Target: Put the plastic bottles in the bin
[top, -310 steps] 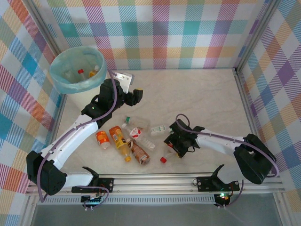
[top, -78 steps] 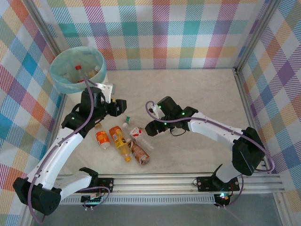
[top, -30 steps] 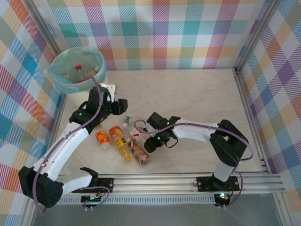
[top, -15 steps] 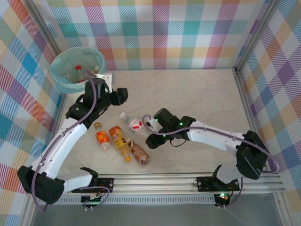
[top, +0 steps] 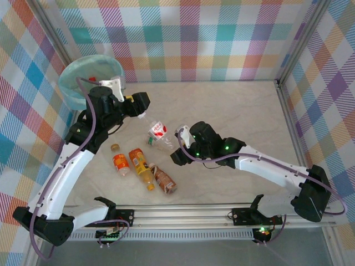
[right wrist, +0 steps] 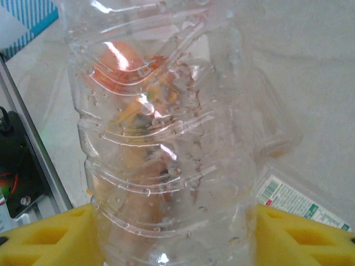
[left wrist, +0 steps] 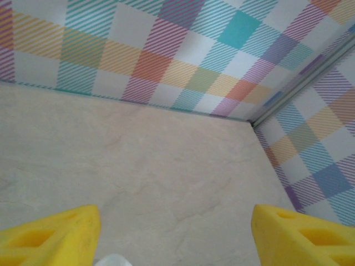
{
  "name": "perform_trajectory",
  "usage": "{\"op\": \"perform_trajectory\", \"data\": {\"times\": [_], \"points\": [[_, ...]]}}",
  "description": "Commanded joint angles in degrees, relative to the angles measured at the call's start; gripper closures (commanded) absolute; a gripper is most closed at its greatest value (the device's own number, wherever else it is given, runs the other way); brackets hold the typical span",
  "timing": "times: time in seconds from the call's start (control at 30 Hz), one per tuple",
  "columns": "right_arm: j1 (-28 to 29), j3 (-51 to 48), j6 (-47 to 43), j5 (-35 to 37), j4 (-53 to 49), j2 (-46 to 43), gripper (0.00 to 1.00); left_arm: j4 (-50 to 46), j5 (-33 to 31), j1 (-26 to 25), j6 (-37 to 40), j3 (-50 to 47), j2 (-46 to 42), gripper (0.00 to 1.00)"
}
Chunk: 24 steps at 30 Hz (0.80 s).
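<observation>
Two yellow fingers (right wrist: 44,235) of the right tool (top: 173,148) squeeze a clear bottle (top: 158,134) with a red label. The left tool (top: 140,106) is partly open, just beside the bin (top: 71,95). Three more bottles (top: 141,166) lie on the surface (top: 238,111) near the right tool.

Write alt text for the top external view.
The right gripper holds a clear red-labelled bottle over the middle of the beige table. The left gripper hangs beside the bag-lined bin at far left. Nearer the arm bases, three other bottles lie on the table.
</observation>
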Motion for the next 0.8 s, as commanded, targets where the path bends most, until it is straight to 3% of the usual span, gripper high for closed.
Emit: {"op": "perform_trajectory", "data": {"times": [0.0, 0.23, 0.5, 0.67, 0.77], "points": [[0.23, 2.33, -1.04, 1.13, 5.27, -1.73, 0.38, 1.10, 3.42, -0.38, -2.92, 2.55, 0.31, 0.27], [0.10, 2.13, -0.51, 2.80, 10.01, -3.30, 0.40, 1.30, 3.20, -0.29, -4.32, 3.17, -0.42, 0.26], [0.10, 2.40, -1.48, 2.07, 13.45, -4.14, 0.40, 1.47, 7.12, -0.16, -4.87, 3.86, 0.57, 0.30], [0.06, 2.44, -1.67, 1.97, 14.79, -4.12, 0.40, 2.27, 12.17, -0.25, -5.19, 4.23, 1.85, 0.38], [0.10, 2.40, -1.55, 1.56, 15.20, -3.90, 0.40, 1.75, 12.25, -0.29, -4.98, 4.51, 2.50, 0.49]]}}
